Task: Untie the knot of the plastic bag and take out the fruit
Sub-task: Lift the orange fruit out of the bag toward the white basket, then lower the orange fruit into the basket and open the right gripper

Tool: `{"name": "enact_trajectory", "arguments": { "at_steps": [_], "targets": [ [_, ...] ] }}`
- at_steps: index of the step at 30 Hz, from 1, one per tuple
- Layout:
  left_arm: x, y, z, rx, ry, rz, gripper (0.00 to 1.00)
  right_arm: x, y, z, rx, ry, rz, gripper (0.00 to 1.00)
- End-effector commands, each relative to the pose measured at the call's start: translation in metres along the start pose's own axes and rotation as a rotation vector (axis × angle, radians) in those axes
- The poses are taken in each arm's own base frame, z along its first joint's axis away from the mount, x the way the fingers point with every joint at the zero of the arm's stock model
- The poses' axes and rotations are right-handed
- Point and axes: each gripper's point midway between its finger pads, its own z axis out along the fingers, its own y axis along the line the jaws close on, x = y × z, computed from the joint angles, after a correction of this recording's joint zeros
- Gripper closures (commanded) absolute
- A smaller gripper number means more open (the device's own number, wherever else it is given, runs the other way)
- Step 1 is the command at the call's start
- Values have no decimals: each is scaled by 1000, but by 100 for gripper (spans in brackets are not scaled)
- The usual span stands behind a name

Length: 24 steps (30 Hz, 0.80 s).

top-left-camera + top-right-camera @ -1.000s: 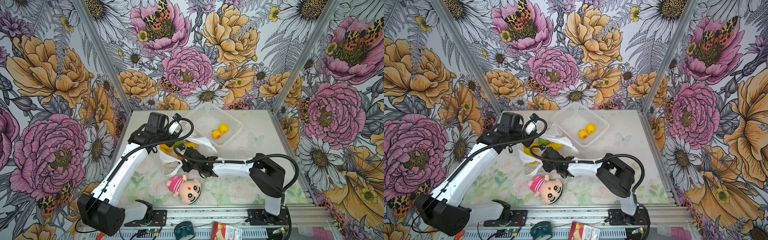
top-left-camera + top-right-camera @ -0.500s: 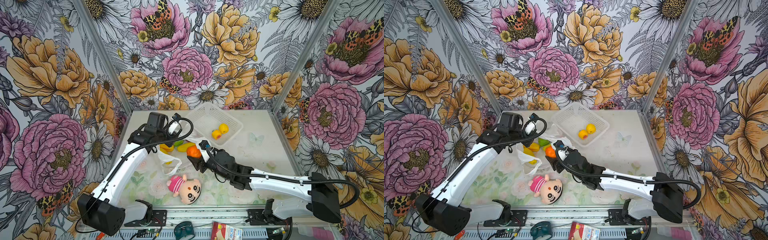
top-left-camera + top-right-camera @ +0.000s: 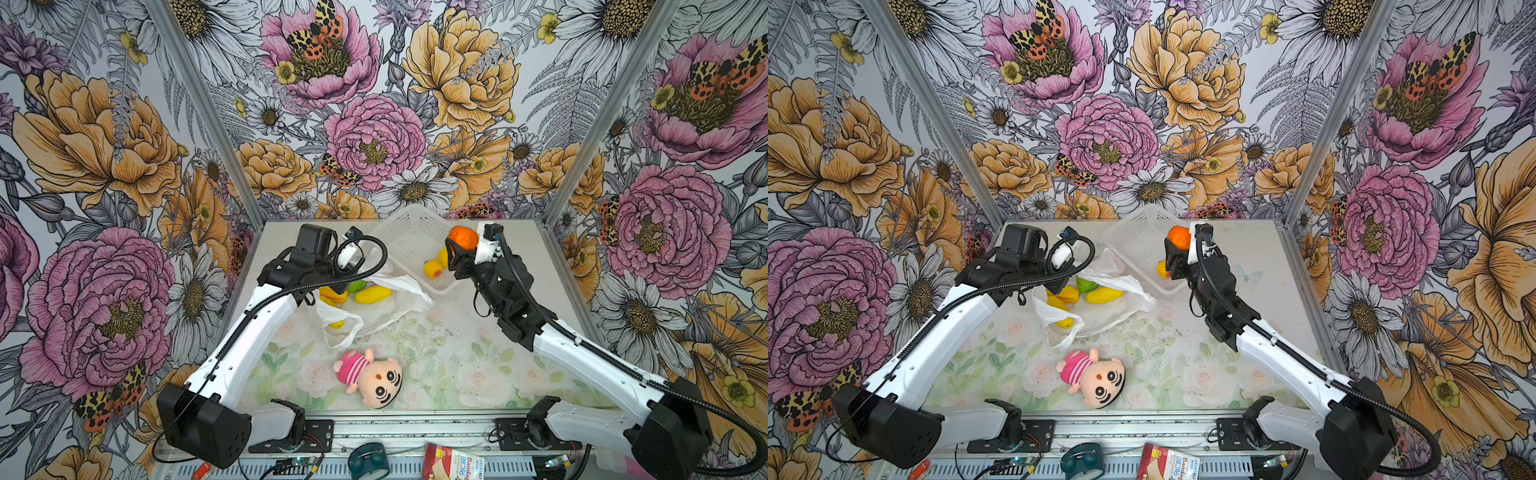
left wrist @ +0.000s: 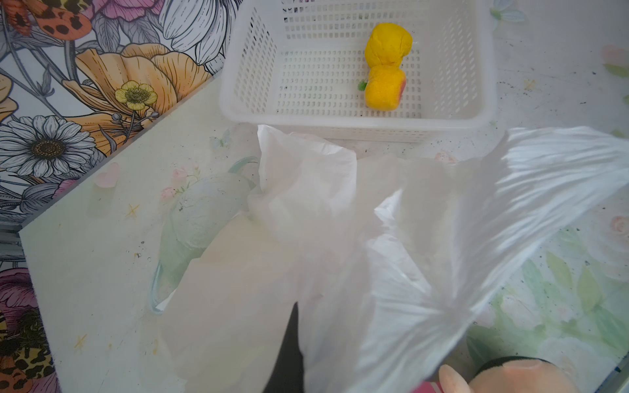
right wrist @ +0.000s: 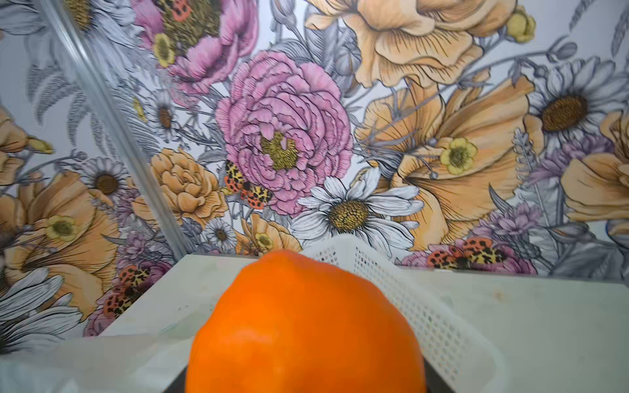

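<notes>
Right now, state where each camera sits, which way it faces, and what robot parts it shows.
Top views: high over the front edge, looking down at the table; left arm and right arm whole in both top views.
Left wrist: on the left arm, looking down over the plastic bag to the basket; only a dark sliver, maybe a finger.
Right wrist: on the right arm, facing the back wall; the orange fruit in the right gripper blocks the near view.
Shared: all show the basket.

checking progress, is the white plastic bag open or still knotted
Open: the plastic bag lies spread with its mouth gaping, yellow and green fruit show inside, and one loop handle lies loose.
</notes>
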Motion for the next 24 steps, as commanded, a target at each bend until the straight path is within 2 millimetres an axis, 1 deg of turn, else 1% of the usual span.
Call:
{"name": "enact_trajectory", "arguments": {
  "at_steps": [1,2,3,5,7,8,10,12,18,24],
  "targets": [
    [-6,2,0,-7,-20,-15,100,27,-21,32,21,205,72,69],
    [-7,2,-1,-4,-24,-15,100,41,-28,41,43,281,41,70],
    [-8,2,-1,-1,-27,-15,100,49,-32,47,55,330,8,70],
    [-8,2,-1,-2,-28,-19,100,71,-38,55,73,412,-65,70],
    [-7,2,-1,-2,-24,-18,100,82,-45,61,103,434,-85,66],
    [-6,3,-1,-6,-22,-16,100,85,-45,65,101,446,-85,65],
    [-4,4,0,-14,-16,-14,100,94,-39,73,72,490,-82,65],
    [-3,4,1,-16,-11,-15,100,106,-40,81,79,539,-78,66],
    [-3,5,3,-12,-9,-19,100,133,-61,96,180,628,-100,66],
    [-3,5,3,-15,-6,-18,100,153,-71,105,199,701,-85,66]
  ]
}}
